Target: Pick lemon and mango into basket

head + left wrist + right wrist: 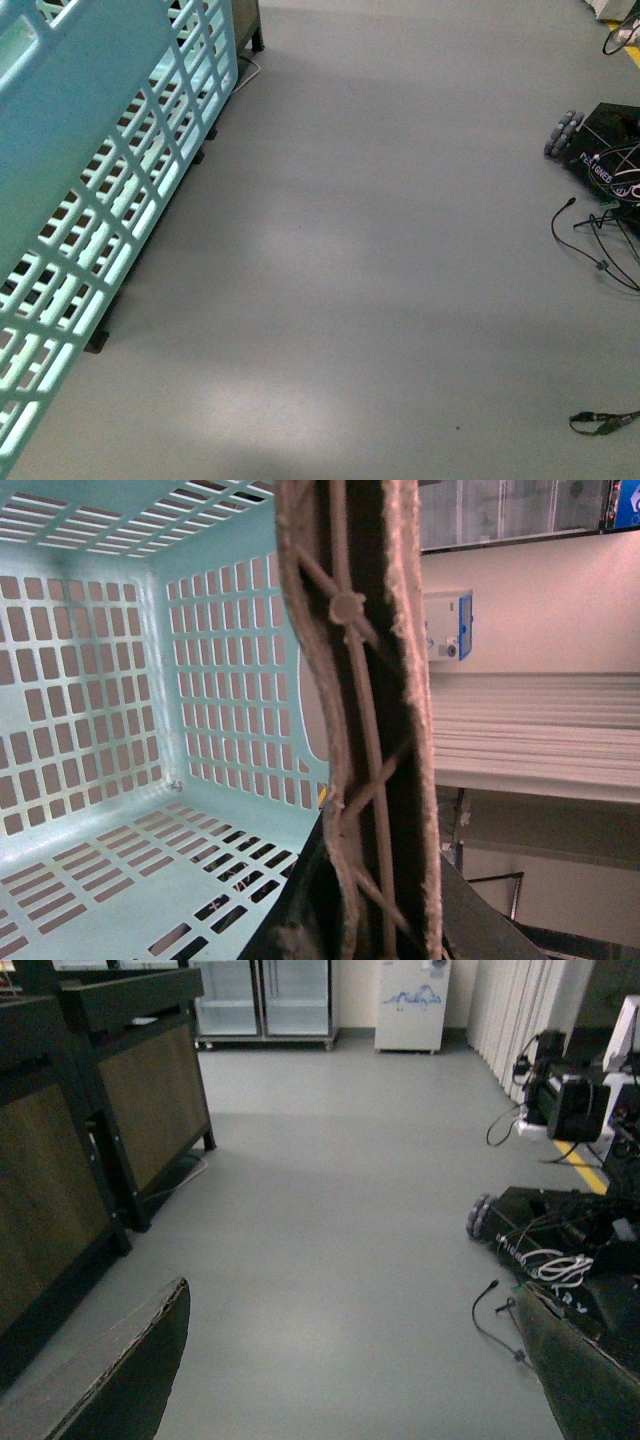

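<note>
The light teal basket point(90, 190) hangs tilted at the left of the front view, its slotted wall filling that side. In the left wrist view I look into the basket point(110, 730), and it holds nothing that I can see. My left gripper point(365, 920) is shut on the basket's light teal rim. My right gripper point(365, 1370) is open above bare grey floor, with nothing between its fingers point(120, 1380). The lemon and the mango are out of view.
Dark wooden-panelled stands point(90, 1110) line the left side. A black wheeled device point(600, 150) with loose cables point(595, 240) lies on the floor at the right. A glass-door cabinet point(265, 1000) and a white box point(412, 1005) stand at the far wall.
</note>
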`<state>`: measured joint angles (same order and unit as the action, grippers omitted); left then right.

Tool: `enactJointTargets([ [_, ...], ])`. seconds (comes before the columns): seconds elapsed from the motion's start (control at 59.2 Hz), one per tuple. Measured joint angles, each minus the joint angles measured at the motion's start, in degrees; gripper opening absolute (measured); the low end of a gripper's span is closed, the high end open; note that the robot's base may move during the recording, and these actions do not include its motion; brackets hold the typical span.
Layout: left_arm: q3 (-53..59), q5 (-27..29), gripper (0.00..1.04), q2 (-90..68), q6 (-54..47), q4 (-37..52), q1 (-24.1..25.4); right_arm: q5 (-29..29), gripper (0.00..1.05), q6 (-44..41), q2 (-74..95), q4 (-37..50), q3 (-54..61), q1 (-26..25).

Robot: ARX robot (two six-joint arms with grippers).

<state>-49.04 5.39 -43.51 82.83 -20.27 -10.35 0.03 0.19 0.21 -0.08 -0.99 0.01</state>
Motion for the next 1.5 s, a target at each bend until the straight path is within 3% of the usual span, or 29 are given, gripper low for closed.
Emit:
enactJointTargets([
  [1.503, -0.22, -1.22, 0.07, 0.0, 0.24, 0.0, -0.22, 0.2, 0.96, -0.02, 0.0, 0.0, 0.0, 0.0],
])
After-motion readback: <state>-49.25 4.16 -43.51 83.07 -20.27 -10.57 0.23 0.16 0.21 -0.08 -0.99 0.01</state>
